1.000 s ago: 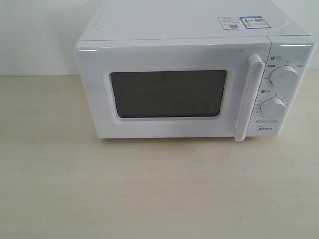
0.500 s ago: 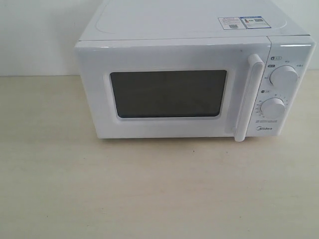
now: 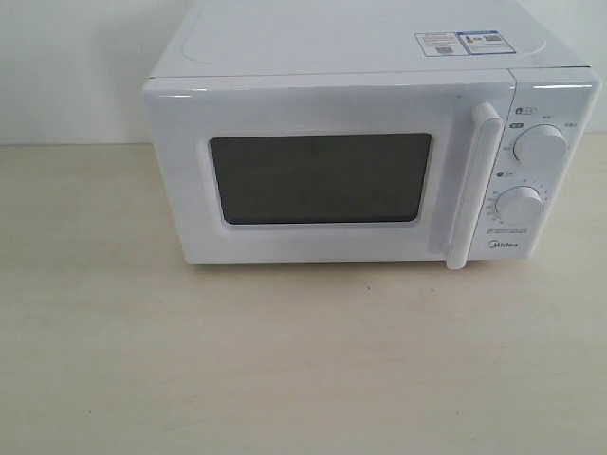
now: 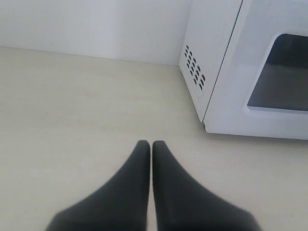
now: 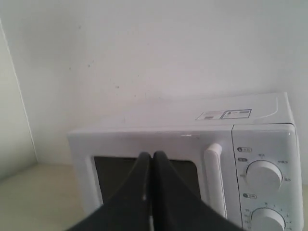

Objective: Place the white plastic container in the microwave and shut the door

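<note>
The white Midea microwave [image 3: 360, 57] stands on the pale table with its door [image 3: 322, 246] closed; the dark window and the vertical bar handle [image 3: 474, 185] face the exterior camera. The white plastic container is not visible in any view. Neither gripper appears in the exterior view. My left gripper [image 4: 150, 144] is shut and empty, low over the table beside the microwave's vented side [image 4: 194, 70]. My right gripper [image 5: 152, 156] is shut and empty, held in front of the microwave door [image 5: 144, 144], with the handle [image 5: 214, 178] and dials [image 5: 263, 175] beyond it.
Pale wooden tabletop [image 3: 285, 360] stretches in front of the microwave and to its left [image 4: 72, 106]. A white wall [image 5: 144, 48] stands behind it. A small sticker [image 3: 458, 43] lies on the microwave's top.
</note>
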Motion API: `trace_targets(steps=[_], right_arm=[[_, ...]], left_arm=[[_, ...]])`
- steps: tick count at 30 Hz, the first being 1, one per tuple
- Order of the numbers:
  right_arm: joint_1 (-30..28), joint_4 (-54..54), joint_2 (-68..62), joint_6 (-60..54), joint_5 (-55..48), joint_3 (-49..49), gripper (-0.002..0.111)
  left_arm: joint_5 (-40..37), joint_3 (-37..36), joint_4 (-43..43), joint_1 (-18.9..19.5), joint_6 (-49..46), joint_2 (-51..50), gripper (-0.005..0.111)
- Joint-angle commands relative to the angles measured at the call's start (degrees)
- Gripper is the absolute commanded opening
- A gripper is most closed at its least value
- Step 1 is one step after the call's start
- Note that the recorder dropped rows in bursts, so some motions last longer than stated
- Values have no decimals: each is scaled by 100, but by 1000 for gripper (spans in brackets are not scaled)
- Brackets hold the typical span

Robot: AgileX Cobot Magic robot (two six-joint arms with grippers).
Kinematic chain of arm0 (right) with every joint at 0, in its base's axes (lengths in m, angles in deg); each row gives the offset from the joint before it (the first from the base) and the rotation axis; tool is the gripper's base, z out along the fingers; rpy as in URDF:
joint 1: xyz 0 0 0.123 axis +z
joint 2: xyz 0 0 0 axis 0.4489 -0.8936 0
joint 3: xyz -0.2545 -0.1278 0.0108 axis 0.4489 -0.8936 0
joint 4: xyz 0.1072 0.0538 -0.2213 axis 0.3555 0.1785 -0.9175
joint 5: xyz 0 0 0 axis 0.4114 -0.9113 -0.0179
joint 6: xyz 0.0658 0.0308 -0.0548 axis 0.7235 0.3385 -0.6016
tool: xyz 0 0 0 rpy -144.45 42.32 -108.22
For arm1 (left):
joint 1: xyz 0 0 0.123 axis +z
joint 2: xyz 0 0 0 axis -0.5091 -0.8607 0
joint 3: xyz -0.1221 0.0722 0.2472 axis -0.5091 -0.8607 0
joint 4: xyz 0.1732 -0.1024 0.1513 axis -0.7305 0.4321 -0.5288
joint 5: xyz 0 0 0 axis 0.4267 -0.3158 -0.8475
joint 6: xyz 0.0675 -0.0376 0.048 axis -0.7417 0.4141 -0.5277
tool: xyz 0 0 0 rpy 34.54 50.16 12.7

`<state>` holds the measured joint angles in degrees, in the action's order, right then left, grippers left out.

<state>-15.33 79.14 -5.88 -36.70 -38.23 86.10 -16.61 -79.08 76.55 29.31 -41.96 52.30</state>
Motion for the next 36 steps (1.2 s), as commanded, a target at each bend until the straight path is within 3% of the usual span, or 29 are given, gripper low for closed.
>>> trace_targets(steps=[1,5,10,25,36], right_arm=[[-40,-3320,26,3095,-390,-26,0],[-40,-6350,26,6235,-761,-26,0],[-40,-8062,26,7423,-1367,-26,0],[-107,-8245,26,7632,-764,-26,0],[-1420,-8094,26,8119,-763,-38,0]], left_arm=[[-1,-20,22,12,-18,6,4],[-1,-20,22,12,-18,6,4],[-1,-20,22,12,-18,6,4],[-1,-20,22,12,-18,6,4],[-1,-20,22,12,-18,6,4]])
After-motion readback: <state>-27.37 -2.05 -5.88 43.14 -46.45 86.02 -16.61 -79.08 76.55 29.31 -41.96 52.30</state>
